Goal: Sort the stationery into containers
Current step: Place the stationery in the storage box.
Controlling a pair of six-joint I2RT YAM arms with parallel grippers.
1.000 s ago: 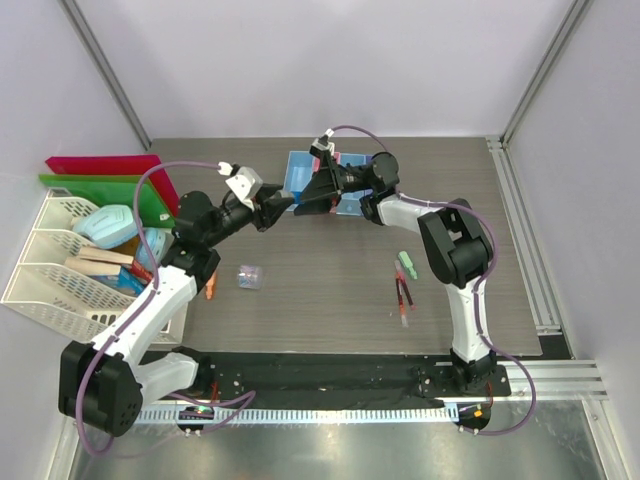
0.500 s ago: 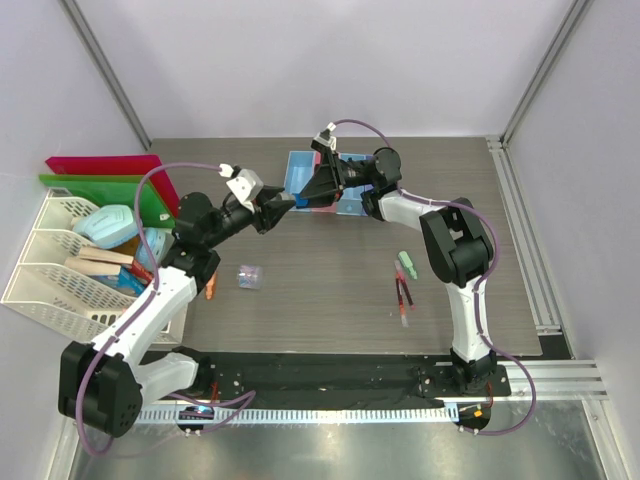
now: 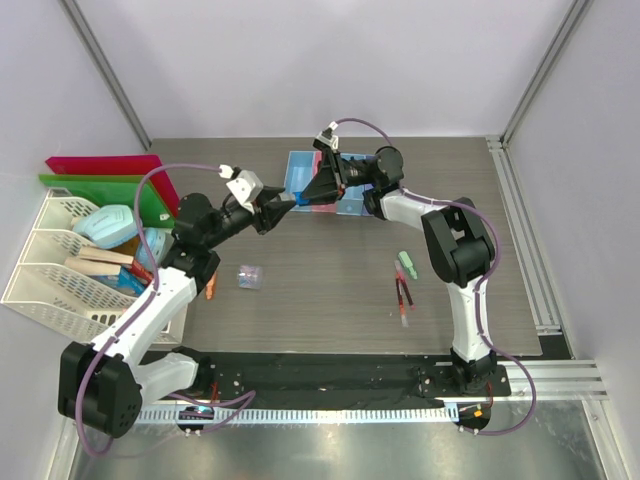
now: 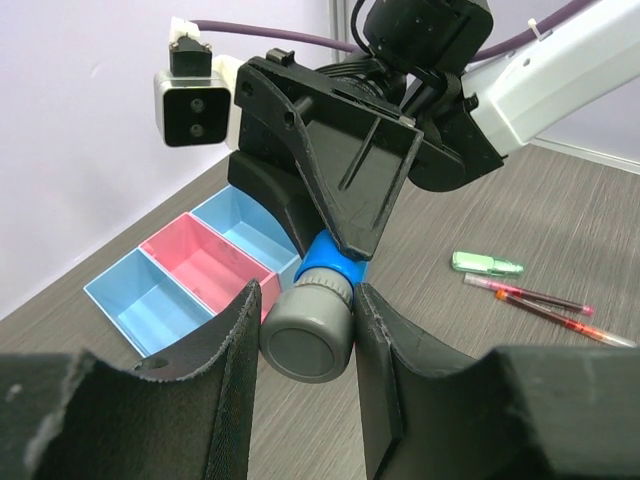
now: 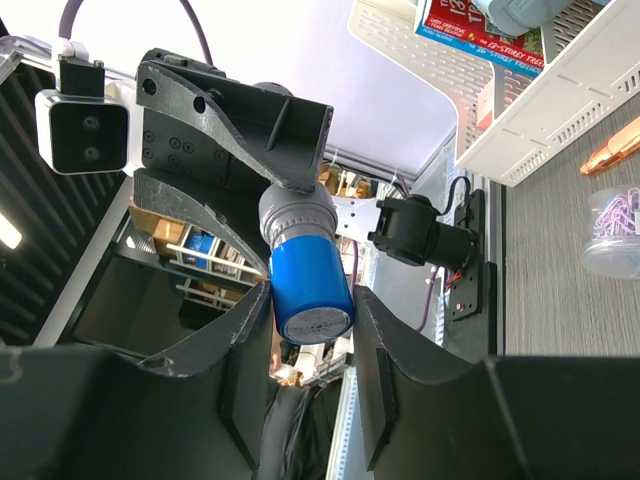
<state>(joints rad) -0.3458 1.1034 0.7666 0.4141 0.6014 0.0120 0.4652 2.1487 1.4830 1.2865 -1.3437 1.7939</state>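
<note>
While the blue-capped bottle (image 3: 300,199) hangs mid-air at upper centre of the top view, beside the containers (image 3: 296,166), left gripper (image 4: 307,305) clamps its grey end, right gripper (image 5: 312,295) its cap: apparently a handover; next, one releases.

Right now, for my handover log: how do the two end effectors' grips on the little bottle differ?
The left end effector clamps the grey end of the bottle; the right end effector clamps its blue end. Left reaches from beside the trays, right from over the boxes. Both are shut on it.
</note>
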